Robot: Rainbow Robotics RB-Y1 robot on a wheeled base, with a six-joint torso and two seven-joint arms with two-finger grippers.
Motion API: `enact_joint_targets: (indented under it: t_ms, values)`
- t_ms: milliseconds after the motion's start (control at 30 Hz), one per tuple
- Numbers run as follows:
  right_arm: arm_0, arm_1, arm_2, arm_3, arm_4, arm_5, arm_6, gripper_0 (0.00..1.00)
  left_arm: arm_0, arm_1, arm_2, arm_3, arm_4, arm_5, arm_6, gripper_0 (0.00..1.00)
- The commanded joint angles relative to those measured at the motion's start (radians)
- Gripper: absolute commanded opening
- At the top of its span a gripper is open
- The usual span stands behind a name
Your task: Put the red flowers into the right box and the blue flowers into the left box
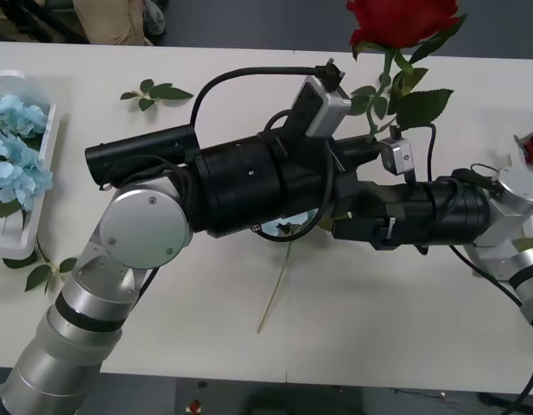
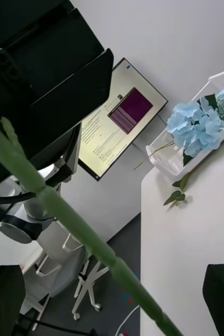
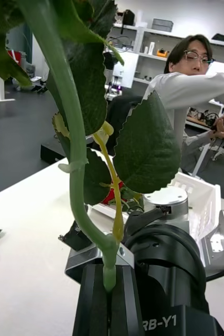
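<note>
**Red rose held between two tools, only one gripping**

- Red rose (image 1: 402,22) is up off the surface (image 1: 206,346), mid-scene, bloom far side, stem running down to the left tool.
- Left tool (image 3: 109,299): black fingers pinched together on the stem just under a leaf joint.
- Right tool (image 2: 112,299): fingers wide apart at either side, stem passing between them, nothing clamped.
- Right box (image 1: 527,149) sits at the robot's far right with something red in it. Left box (image 1: 48,147) holds the blue hydrangeas (image 1: 15,147).

Risks
- If the left tool lets go before the right one closes, the rose drops to the surface.
- The stem is thin and the bloom top-heavy, so a pinch this low may let it swivel or slide.
- Wrists and cables are crowded, and a leaf could snag.

Hard to read
- Bloom is cut by the front view's edge.
- The stem tail is hidden in the front view.
- Right box is cut off, so its count is unknown.
</note>
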Motion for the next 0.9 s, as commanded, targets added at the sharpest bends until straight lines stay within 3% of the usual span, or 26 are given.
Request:
enact_joint_targets:
  t_ms: [33, 333, 400, 533, 600, 667, 733, 900]
  values:
    - [-0.038, 0.012, -0.002, -0.033, 0.005, -0.017, 0.034, 1.0, -0.012, 0.018, 0.009, -0.015, -0.004, -0.019, -0.052, 0.0]
    - [-0.049, 0.038, -0.002, -0.035, 0.005, -0.049, 0.034, 0.97, -0.012, 0.019, 0.007, -0.014, -0.006, -0.023, -0.052, 0.0]
    - [-0.052, 0.038, 0.0, -0.035, 0.005, -0.053, 0.034, 0.74, -0.012, 0.018, 0.009, -0.015, -0.006, -0.023, -0.052, 0.0]
    - [-0.052, 0.038, -0.002, -0.035, 0.005, -0.053, 0.034, 0.42, -0.012, 0.019, 0.007, -0.012, -0.006, -0.027, -0.052, 0.0]
    - [-0.055, 0.04, -0.002, -0.035, 0.005, -0.053, 0.034, 0.19, -0.012, 0.018, 0.007, -0.009, -0.004, -0.029, -0.053, 0.0]
    - [-0.057, 0.038, -0.002, -0.035, 0.005, -0.054, 0.034, 0.08, -0.012, 0.018, 0.009, -0.009, -0.004, -0.03, -0.053, 0.0]
    - [-0.058, 0.038, -0.002, -0.033, 0.005, -0.054, 0.034, 0.03, -0.012, 0.018, 0.009, -0.009, -0.004, -0.03, -0.055, 0.0]
    - [-0.061, 0.038, -0.002, -0.033, 0.005, -0.057, 0.034, 0.0, -0.012, 0.019, 0.007, -0.009, -0.006, -0.03, -0.055, 0.0]
